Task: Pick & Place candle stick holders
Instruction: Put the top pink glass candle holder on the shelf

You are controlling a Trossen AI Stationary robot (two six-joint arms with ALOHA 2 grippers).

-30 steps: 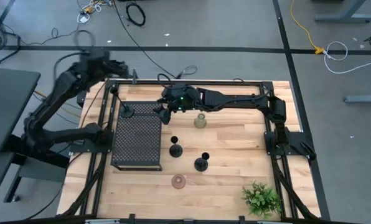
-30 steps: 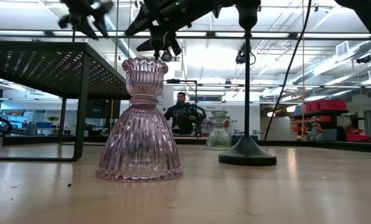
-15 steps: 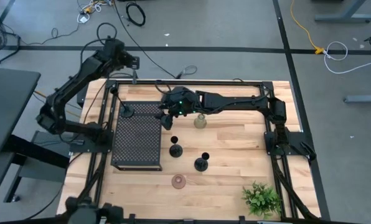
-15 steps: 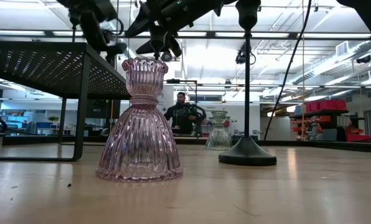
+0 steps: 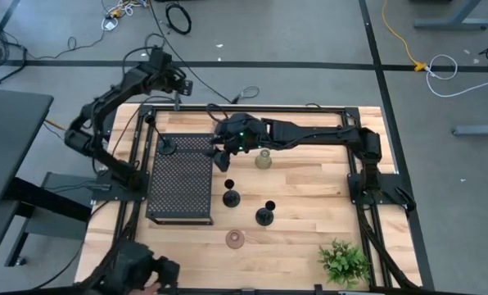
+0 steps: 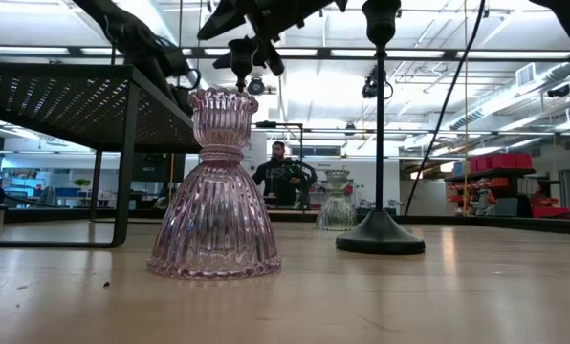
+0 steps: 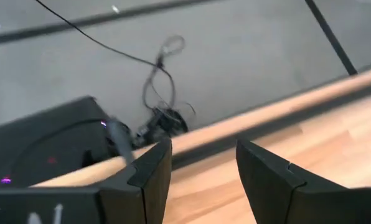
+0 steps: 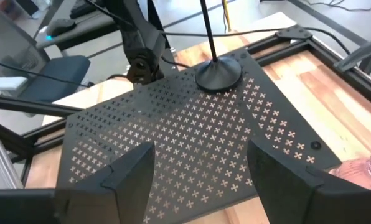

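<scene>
Right gripper [image 5: 223, 156]: fingers spread wide, holding nothing, above the far right corner of the perforated stand [image 5: 179, 185].
Left gripper [image 5: 177, 79]: raised past the bench's [image 5: 309, 188] far left corner, fingers parted, nothing between them.
Black holder on stand [image 8: 218, 71]: round base near the stand's far corner, thin stem upright.
Other black holders: one [image 5: 231, 197] just beside the stand, another [image 5: 264, 215] nearer mid-bench.
Pink glass holder [image 6: 216, 196]: stands alone toward the bench's front edge.
Pale glass holder [image 5: 263, 159]: close beside the right gripper.
Handling, glass: probably heavy for its size, rigid, smooth and chip-prone; the narrow waist below the fluted cup looks the safest hold.
Handling, black: likely bottom-heavy metal; pinch the stem low, near the base, to limit tipping.
</scene>
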